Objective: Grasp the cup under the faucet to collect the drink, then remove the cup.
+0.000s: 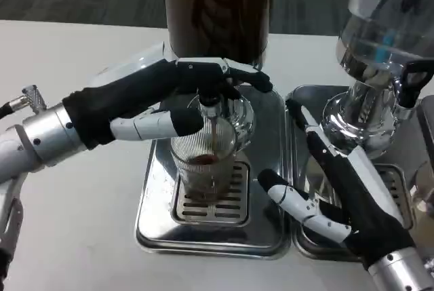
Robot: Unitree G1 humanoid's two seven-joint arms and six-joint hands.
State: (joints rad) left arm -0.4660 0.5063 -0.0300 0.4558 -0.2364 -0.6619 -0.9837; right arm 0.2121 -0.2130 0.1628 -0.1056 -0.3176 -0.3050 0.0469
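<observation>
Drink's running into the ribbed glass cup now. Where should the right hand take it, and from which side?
Grip the ribbed glass cup around its upper wall, coming in level from its right side. It stands upright on the drip grate, so a side wrap keeps it level. The left hand works the faucet lever above and left, while the right hand waits open on the clear side.

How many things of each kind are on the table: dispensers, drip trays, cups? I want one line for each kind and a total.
Dispensers: 2, the dark drink dispenser and the clear dispenser
Drip trays: 3, the left drip tray, the middle drip tray and the one partly in view at the right edge
Cups: 1, the ribbed glass cup
Total: 6
</observation>
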